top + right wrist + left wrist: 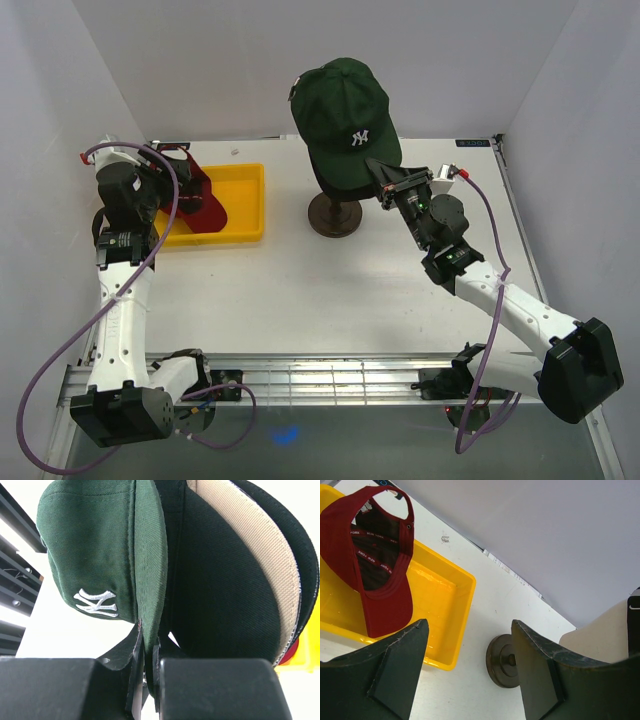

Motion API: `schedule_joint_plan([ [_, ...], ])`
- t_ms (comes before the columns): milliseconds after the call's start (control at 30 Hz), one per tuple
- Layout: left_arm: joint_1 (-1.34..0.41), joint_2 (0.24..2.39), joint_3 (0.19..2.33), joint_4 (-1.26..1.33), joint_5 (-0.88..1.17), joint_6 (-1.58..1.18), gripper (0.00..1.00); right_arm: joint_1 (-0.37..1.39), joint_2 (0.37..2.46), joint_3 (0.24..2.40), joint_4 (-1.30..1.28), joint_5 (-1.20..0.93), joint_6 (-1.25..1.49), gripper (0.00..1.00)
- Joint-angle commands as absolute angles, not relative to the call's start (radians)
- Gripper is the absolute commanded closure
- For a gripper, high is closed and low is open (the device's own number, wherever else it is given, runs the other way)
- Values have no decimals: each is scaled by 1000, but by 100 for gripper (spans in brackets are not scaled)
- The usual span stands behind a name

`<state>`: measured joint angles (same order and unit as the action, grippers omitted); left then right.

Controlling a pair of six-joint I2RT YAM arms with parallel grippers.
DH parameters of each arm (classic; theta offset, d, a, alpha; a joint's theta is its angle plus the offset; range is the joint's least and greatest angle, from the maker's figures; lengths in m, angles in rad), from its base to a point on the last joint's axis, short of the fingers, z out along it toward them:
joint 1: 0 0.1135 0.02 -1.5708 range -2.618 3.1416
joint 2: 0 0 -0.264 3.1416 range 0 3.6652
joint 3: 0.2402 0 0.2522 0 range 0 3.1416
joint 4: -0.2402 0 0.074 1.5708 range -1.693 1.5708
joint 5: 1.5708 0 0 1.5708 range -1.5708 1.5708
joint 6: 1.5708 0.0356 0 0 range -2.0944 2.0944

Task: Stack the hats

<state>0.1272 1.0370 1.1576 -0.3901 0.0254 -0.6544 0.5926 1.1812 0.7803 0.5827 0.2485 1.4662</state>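
Note:
A dark green hat [343,115] with a white NY sits on top of the stack on the mannequin stand. My right gripper [385,178] is shut on its brim [151,570]. Under it, the right wrist view shows a black brim [225,595], a tan brim [255,545] and another black brim [309,560]. A red hat [380,555] lies upside down in the yellow tray [447,625]; it also shows in the top view [203,195]. My left gripper [470,645] is open and empty above the table beside the tray, near the red hat [175,178].
The stand's dark round base [335,215] sits at the table's middle back; it also shows in the left wrist view [502,661]. White walls enclose the table on three sides. A metal rail [330,380] runs along the near edge.

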Motion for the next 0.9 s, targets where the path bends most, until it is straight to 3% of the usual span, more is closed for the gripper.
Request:
schedule_joint_plan([
  [0,129,1009,1172,-396,15,-649,23,569,1347,615,-179,311,1299,92],
  [133,129,1009,1170,-397,15,-647,23,569,1319,630,-193,305,1275,91],
  [333,127,1009,1170,-397,25,-653,23,569,1252,667,-201,314,1230,66],
  [500,127,1008,1173,-396,26,-652,23,569,1213,696,-210,310,1206,54],
  [867,129,1008,1183,-400,28,-646,23,568,1144,765,-247,330,1177,50],
])
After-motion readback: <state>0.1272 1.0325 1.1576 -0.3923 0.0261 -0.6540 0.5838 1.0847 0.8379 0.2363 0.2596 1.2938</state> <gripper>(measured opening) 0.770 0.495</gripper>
